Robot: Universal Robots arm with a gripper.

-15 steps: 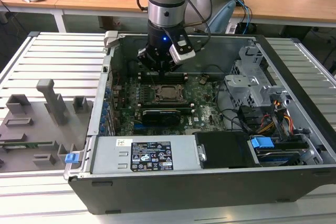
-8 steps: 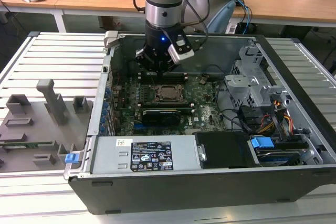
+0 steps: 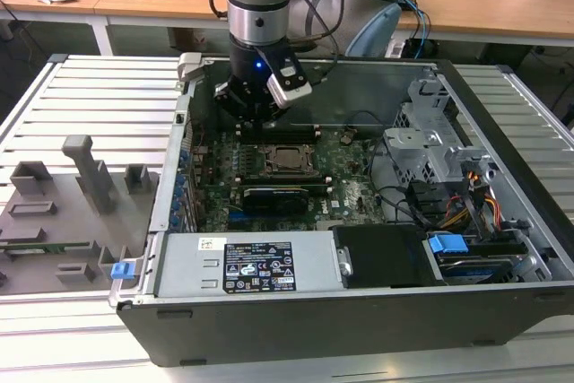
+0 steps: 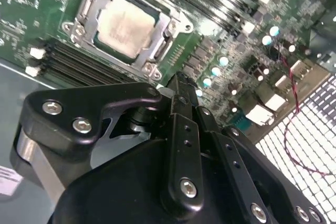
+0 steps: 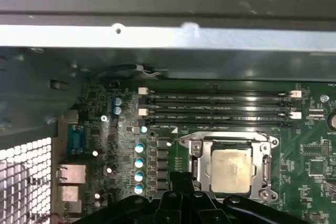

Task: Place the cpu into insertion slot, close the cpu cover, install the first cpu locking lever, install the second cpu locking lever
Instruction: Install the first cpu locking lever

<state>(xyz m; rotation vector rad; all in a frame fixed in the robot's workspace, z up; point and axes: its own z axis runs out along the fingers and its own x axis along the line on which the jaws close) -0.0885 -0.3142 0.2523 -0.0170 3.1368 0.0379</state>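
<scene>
The pincer [image 4: 180, 83] looks closed and empty, its tip low, just beside the socket's edge. For the locking step, I judge a slow, steady push without skidding onto the motherboard [image 4: 26, 30] works best. Beyond it the cpu [image 4: 125, 21] sits mid-board in its slot, flat and dull silver, with the cpu cover [image 4: 88, 14] framing it.

Silver-grey cpu [image 4: 126, 23] flat in socket, cpu cover [image 4: 88, 11] down around it.

Soft even light, dim inside the case [image 3: 314, 329], vent mesh [image 4: 310, 145] glaring white.
</scene>
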